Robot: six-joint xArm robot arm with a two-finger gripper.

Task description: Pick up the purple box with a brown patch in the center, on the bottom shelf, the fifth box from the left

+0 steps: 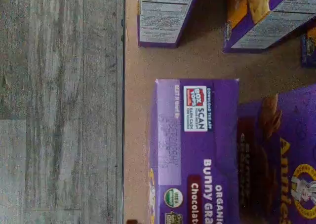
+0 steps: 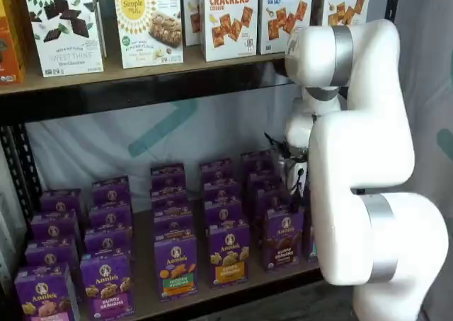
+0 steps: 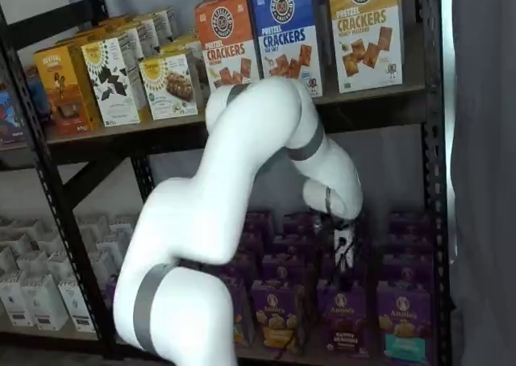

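Fingers [image 2: 296,183] hang spread wide and empty over the bottom shelf [image 2: 145,293]. Purple box [image 2: 284,239] stands upright at the shelf's front edge, just below them toward six o'clock, long axis vertical.

Pincer [image 2: 296,183] above purple box [image 2: 283,240]

Even, soft indoor light in both shelf views; bottom shelf [image 2: 145,264] shaded under the upper board. Wrist view dimmer, soft-focused, print on the purple box [image 1: 195,150] blurred, dark shadow beside it.
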